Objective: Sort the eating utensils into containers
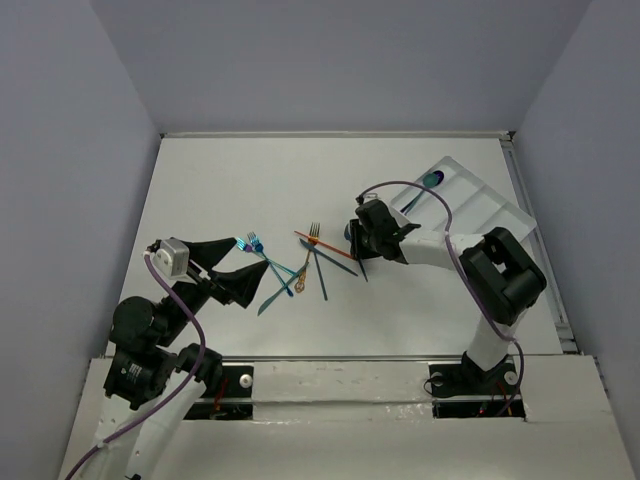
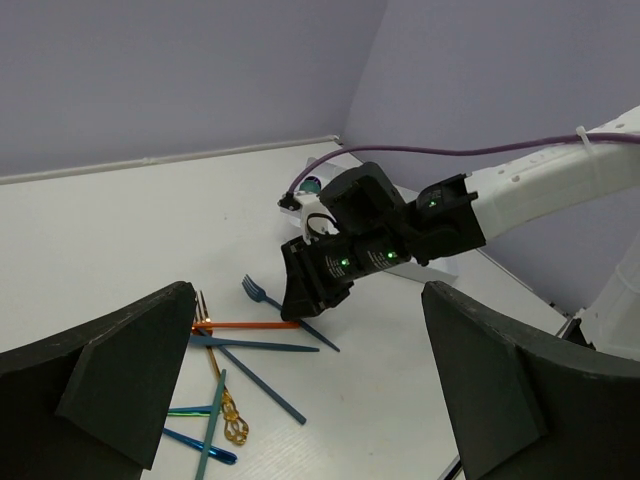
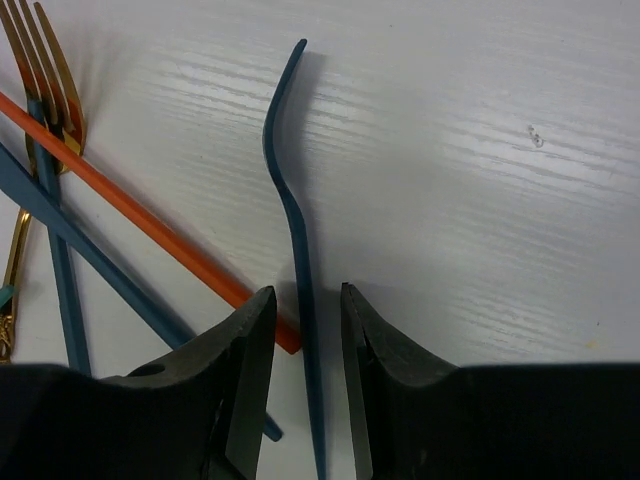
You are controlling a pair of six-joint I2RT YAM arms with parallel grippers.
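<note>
Several thin utensils lie crossed in a loose pile [image 1: 300, 270] mid-table: a gold fork [image 1: 313, 235], an orange-red one [image 1: 322, 244], and blue and teal ones. My right gripper [image 1: 357, 258] is down at the pile's right edge. In the right wrist view its jaws [image 3: 305, 310] are open a little and straddle the handle of a dark blue fork [image 3: 290, 200], with a small gap on each side. The orange-red handle [image 3: 150, 225] ends beside the left jaw. My left gripper [image 1: 250, 257] is wide open and empty at the pile's left side. The white divided tray [image 1: 500, 205] holds a teal spoon [image 1: 432, 180].
In the left wrist view the right arm's gripper [image 2: 310, 290] stands over the dark blue fork [image 2: 262, 292], with the gold handle [image 2: 232, 420] and a blue knife [image 2: 260, 346] nearer. Grey walls enclose the table. The tray sits at the far right edge.
</note>
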